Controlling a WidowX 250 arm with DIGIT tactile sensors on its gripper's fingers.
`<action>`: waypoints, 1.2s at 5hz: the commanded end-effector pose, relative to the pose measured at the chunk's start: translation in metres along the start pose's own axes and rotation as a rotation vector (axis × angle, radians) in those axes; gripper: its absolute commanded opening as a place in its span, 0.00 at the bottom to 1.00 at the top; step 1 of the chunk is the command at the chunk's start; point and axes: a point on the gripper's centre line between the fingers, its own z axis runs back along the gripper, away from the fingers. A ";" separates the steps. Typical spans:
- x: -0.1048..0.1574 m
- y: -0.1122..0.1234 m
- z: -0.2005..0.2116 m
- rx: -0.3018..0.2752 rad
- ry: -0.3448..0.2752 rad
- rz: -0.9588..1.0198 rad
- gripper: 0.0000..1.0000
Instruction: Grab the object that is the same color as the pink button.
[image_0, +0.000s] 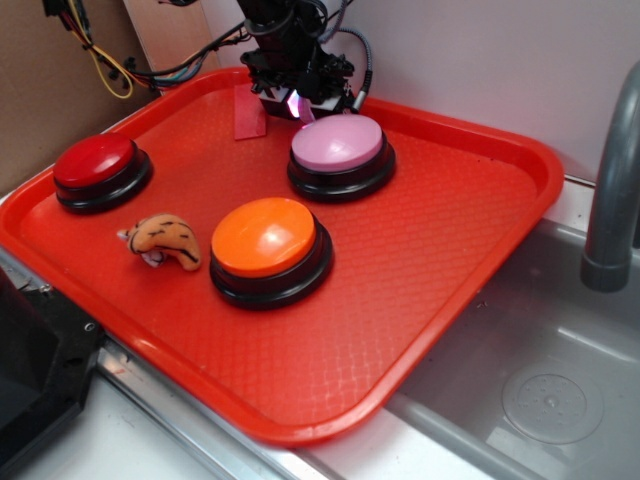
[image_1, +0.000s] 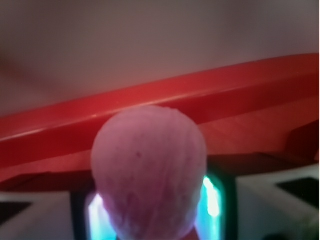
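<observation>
While seen from the exterior view, hangs low just behind the pink button (image_0: 337, 143), at the tray (image_0: 470, 260) back rim: gripper (image_0: 292, 100), a pink sliver between its fingers. Close beside: flat red piece (image_0: 250, 118). From the wrist view, fills the frame: pink ball (image_1: 148, 172), apparently pinched from both sides. Grasp seemingly made; next, likely a straight lift, grip kept firm.

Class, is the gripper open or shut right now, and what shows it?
Shut on the pink ball: the wrist view shows the ball filling the space between the pads, and the gripper sits low at the tray's far edge.
</observation>
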 end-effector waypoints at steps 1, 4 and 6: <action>0.019 0.017 0.086 -0.090 0.048 0.128 0.00; -0.044 0.042 0.168 -0.044 0.192 0.235 0.00; -0.065 0.048 0.157 0.017 0.282 0.113 0.00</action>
